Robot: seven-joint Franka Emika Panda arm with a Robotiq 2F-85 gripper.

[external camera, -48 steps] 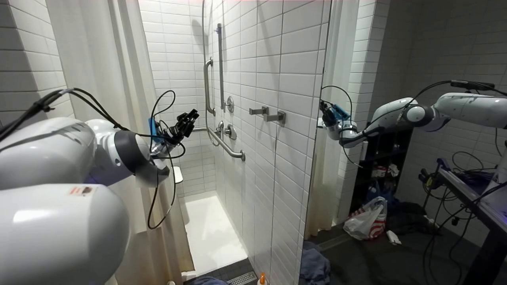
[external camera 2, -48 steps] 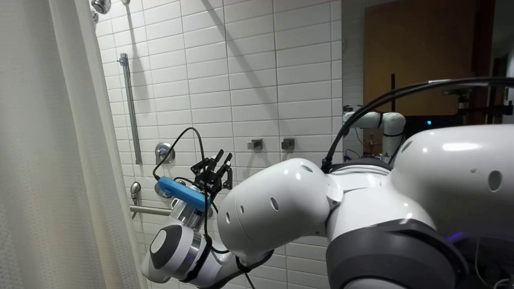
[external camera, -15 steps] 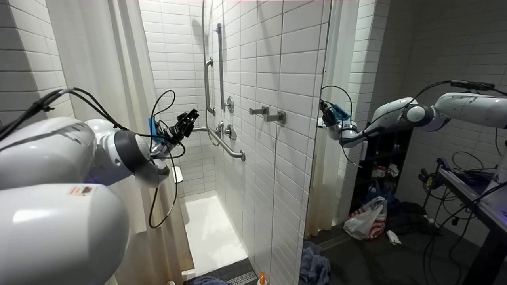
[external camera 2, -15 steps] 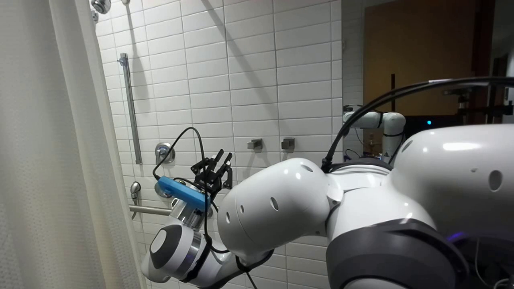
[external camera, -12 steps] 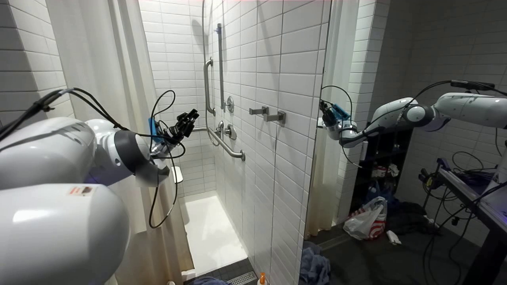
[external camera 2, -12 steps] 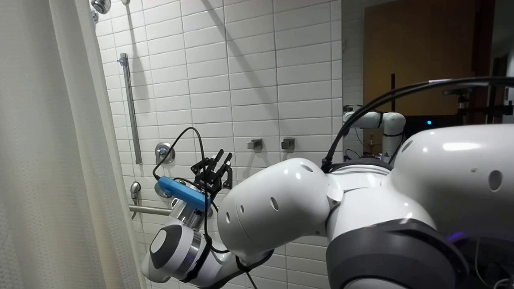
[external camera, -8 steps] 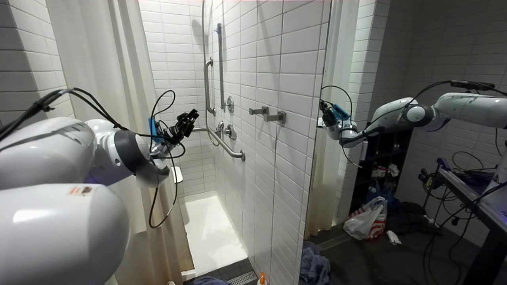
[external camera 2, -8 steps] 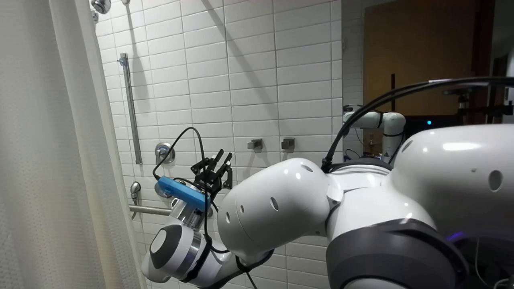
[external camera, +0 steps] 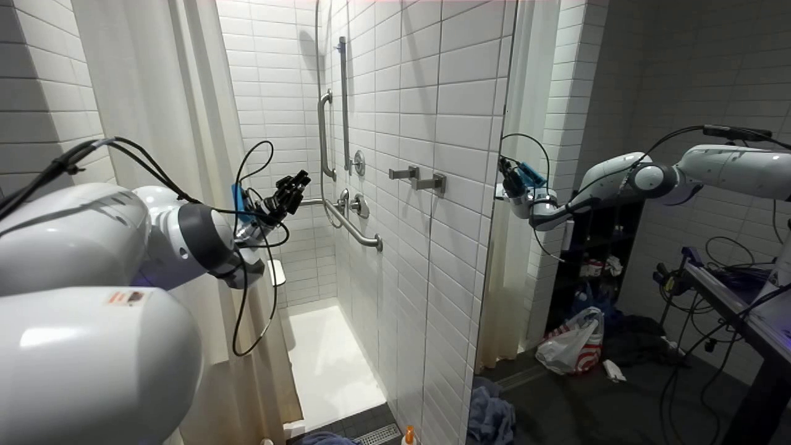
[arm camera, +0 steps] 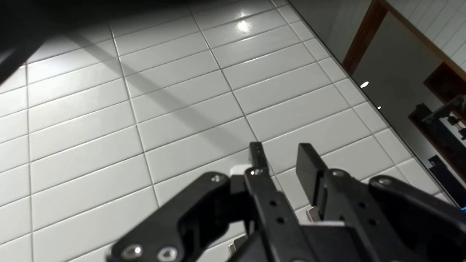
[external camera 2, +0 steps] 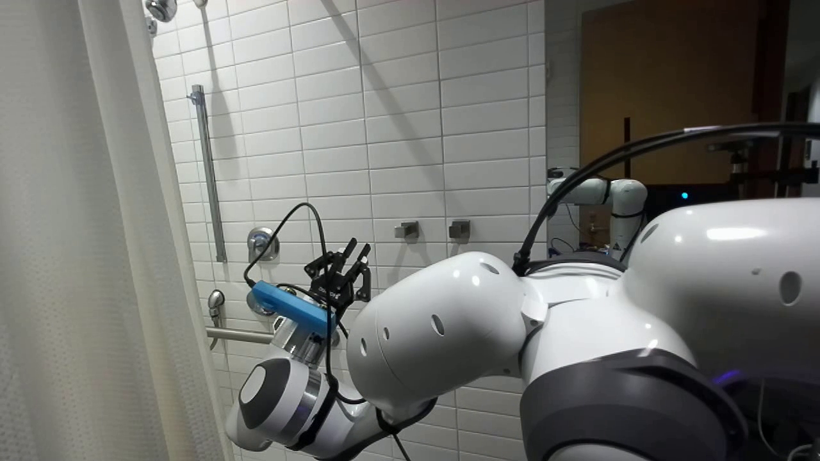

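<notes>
From a distance I'm watching a brightly lit white-tiled wall (external camera: 432, 278). In both exterior views a pale curtain (external camera 2: 83, 256) is hanging in folds. A white shower floor (external camera: 337, 364) is shining below. Beside the wall a mirror (external camera: 686, 80) is reflecting dark shelves (external camera: 596, 250) and a dim floor (external camera: 550, 402); in an exterior view it is also showing a brown door (external camera 2: 666, 83). A diagonal shadow (arm camera: 158, 94) is crossing that wall.

Matt gripper (arm camera: 281, 146), glossy wall tiles (external camera 2: 334, 157), glossy arm housing (external camera 2: 471, 307), polished metal bar (external camera 2: 209, 173), textured cloth curtain (external camera 2: 90, 243) at 9 o'clock
</notes>
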